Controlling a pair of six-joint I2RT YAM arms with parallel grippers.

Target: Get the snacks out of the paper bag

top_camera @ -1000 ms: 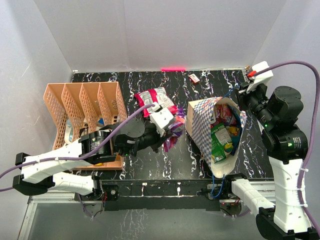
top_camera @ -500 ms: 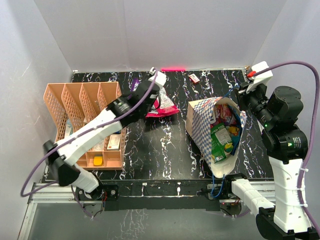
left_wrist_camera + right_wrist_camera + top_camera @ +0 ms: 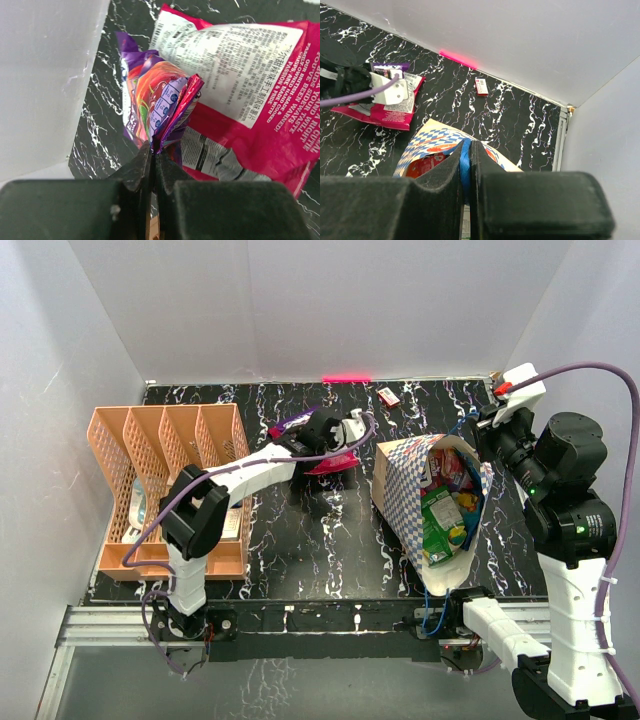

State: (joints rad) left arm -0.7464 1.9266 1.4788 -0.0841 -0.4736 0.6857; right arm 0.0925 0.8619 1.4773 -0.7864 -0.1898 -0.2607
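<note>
The paper bag [image 3: 398,490] lies open on the right of the table, chequered outside. Snacks show inside it: a green packet [image 3: 440,525] and red ones [image 3: 455,470]. My right gripper [image 3: 466,150] is shut on the bag's blue cord handle [image 3: 465,160] at the bag's far rim; the top view shows it there too [image 3: 480,430]. My left gripper [image 3: 153,147] is shut on the edge of a purple packet [image 3: 157,97], held just over a pink packet [image 3: 280,115] that lies on the table at the back middle [image 3: 330,460]. The left gripper is there in the top view [image 3: 305,432].
A peach lattice organizer [image 3: 170,480] stands at the left. A small red-and-white box [image 3: 388,396] lies near the back wall. Walls close in the back and both sides.
My left arm has swung from the middle of the table to the back, carrying the purple packet to the pink packet. The right arm and the bag have not moved.
</note>
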